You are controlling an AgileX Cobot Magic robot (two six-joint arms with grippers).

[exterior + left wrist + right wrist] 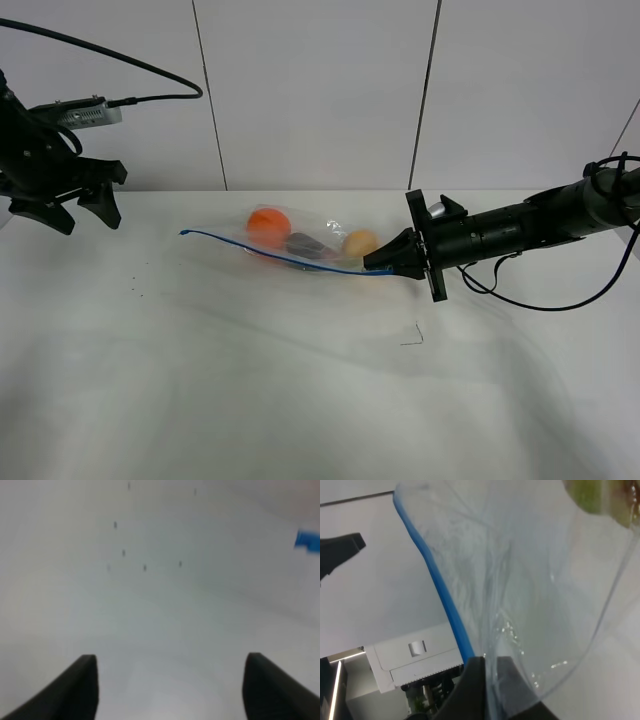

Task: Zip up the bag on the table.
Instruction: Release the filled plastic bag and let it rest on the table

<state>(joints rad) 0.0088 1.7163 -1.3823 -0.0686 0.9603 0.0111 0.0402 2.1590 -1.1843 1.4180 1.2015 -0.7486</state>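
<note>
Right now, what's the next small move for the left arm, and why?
Probably bring the open left fingers to the free end of the zip strip and pinch it: the right fingers are shut on the other end of the bag, and nothing holds this one.

A pale grey wall (320, 90) fills the upper part of the high view. Thin dark lines split it into panels. The left seam (210, 100) leans slightly, the middle seam (424, 100) leans the other way, and a short right seam (630, 125) shows at the far edge. Lower down, right of centre, is a small, thin, bent dark mark (412, 336). The right wrist view shows a white box (395, 665) with a small grey square (416, 647) on its face. Beside the box is a bright light strip (337, 680).
</note>
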